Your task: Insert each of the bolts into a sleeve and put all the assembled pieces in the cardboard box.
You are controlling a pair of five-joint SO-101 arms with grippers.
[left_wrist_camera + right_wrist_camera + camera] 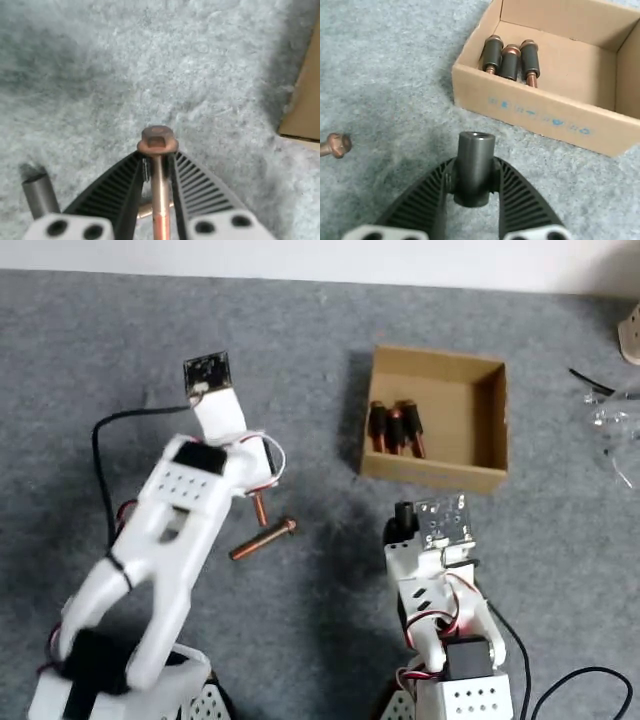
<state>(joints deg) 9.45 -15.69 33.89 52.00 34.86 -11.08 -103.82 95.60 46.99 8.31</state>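
Observation:
My left gripper [159, 161] is shut on a copper bolt [158, 141], whose hex head sticks out past the fingertips. In the high view that bolt [258, 508] hangs under the left gripper [256, 492], left of the cardboard box [430, 472]. A second bolt [263, 539] lies flat on the carpet just below it. My right gripper [475, 170] is shut on a dark sleeve [476, 155] with its open end facing up. Inside the box lie three assembled pieces [510, 55], side by side [395, 427].
The grey carpet [320, 620] covers the table between the arms. A dark cylinder [37, 195] shows at the edge of the left wrist view. Loose wires and clear bits [605, 405] lie at the far right. The loose bolt's head [336, 145] lies near the left gripper.

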